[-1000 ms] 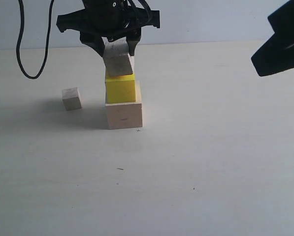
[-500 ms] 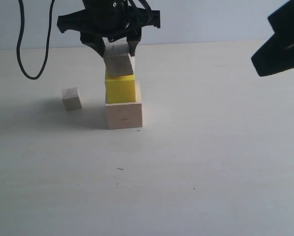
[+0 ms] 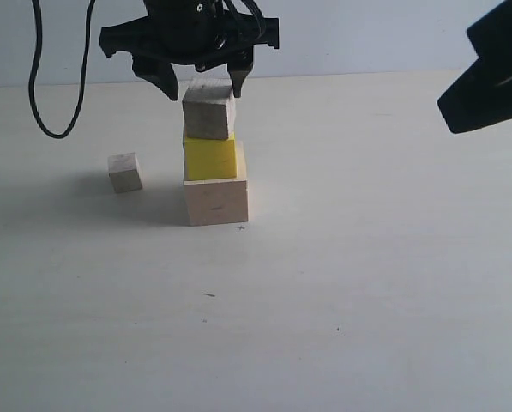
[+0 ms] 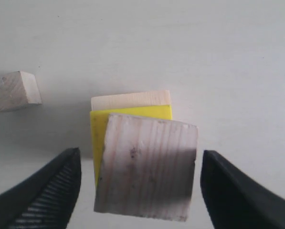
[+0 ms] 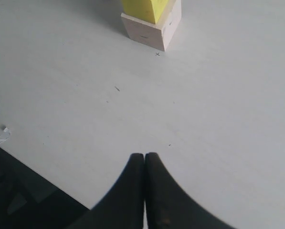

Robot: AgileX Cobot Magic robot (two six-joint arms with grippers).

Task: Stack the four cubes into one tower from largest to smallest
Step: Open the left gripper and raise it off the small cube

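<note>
Your left gripper [image 3: 203, 86] hangs over a three-cube column near the middle of the white tabletop [image 3: 367, 275], its black jaws spread wide. Each finger stands clear of the small pale wood cube [image 3: 208, 112] that tops the column, and nothing is held. That cube, with a grey, grainy upper face, rests on the mid-sized bright yellow cube [image 3: 210, 160]. In the left wrist view it sits turned slightly out of line with the yellow edges beneath it. The yellow cube in turn sits on the large pale wood cube [image 3: 216, 202]. It is set toward the left side of that base in the exterior view, so a strip of the base's top shows on the right. The other small pale wood cube [image 3: 124, 172] lies alone on the table to the left of the column, apart from it and untouched. A black cable [image 3: 38, 94] loops down behind it against the pale wall. Your right gripper [image 5: 144, 186] waits well off to the right, above bare table, its two dark fingers pressed together with nothing between them. From its wrist camera the base of the column shows at a distance.
</note>
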